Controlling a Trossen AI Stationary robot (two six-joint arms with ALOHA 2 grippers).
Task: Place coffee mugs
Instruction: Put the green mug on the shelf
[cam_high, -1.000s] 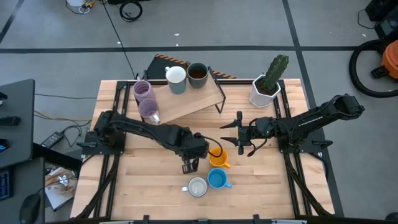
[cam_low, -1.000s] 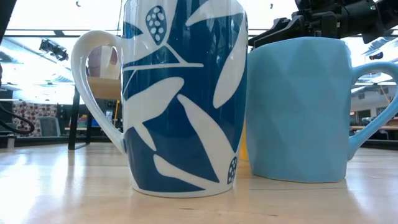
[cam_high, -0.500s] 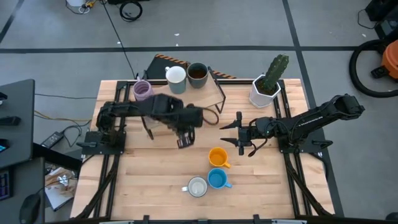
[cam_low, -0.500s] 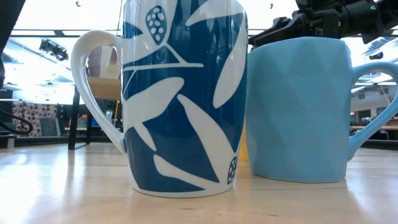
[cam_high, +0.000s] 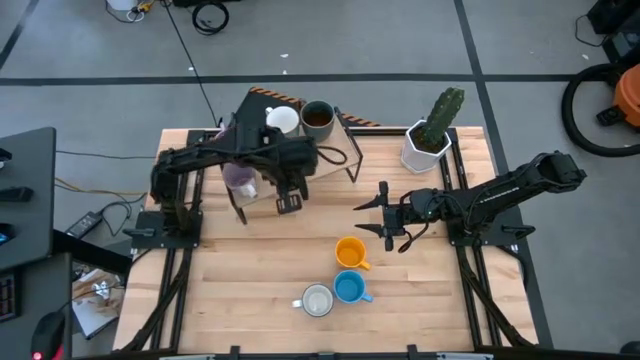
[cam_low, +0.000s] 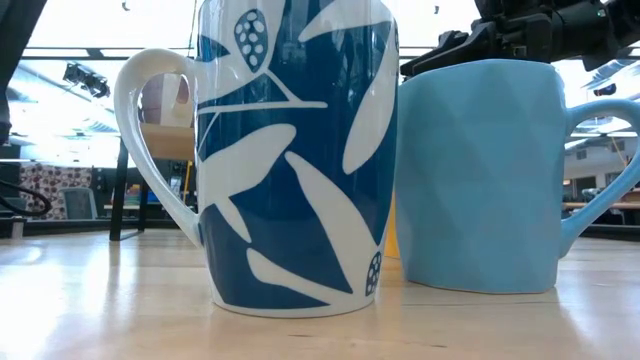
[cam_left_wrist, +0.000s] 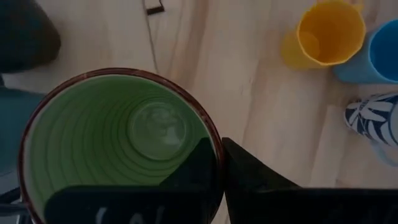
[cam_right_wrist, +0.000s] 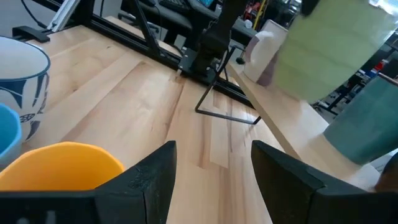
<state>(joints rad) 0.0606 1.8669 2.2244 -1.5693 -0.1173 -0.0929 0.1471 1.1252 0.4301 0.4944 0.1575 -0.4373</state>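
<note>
My left gripper (cam_high: 287, 200) hangs over the near edge of the raised wooden shelf (cam_high: 325, 165), shut on a green mug (cam_left_wrist: 118, 137) with a brown rim. My arm hides that mug in the high view; the right wrist view shows it pale and blurred (cam_right_wrist: 329, 50). A teal mug with a white inside (cam_high: 283, 120) and a dark grey-green mug with a brown inside (cam_high: 318, 118) stand on the shelf, and a purple mug (cam_high: 240, 180) peeks out beside my arm. The orange mug (cam_high: 350, 251), blue mug (cam_high: 348, 288) and leaf-patterned white mug (cam_high: 317, 300) stand on the table. My right gripper (cam_high: 388, 215) waits open right of centre. My left gripper pinches the green mug's wall at the rim (cam_left_wrist: 214, 146), one finger (cam_left_wrist: 196, 165) inside the cup and one (cam_left_wrist: 249, 177) outside. The fingers come from above, pointing down. The mug hangs upright below them, lifted clear of the table.
A white faceted pot with a cactus (cam_high: 430, 140) stands at the far right corner. The shelf's thin black legs (cam_right_wrist: 214, 93) reach down to the table. Bare wood lies between the shelf and the orange mug. In the low view the leaf mug (cam_low: 290, 150) and blue mug (cam_low: 480, 170) fill the foreground.
My left gripper has travelled from beside the orange mug toward the table's far edge and slightly left, up to the shelf's near edge, staying shut on the green mug. The right arm and the standing mugs have kept still.
</note>
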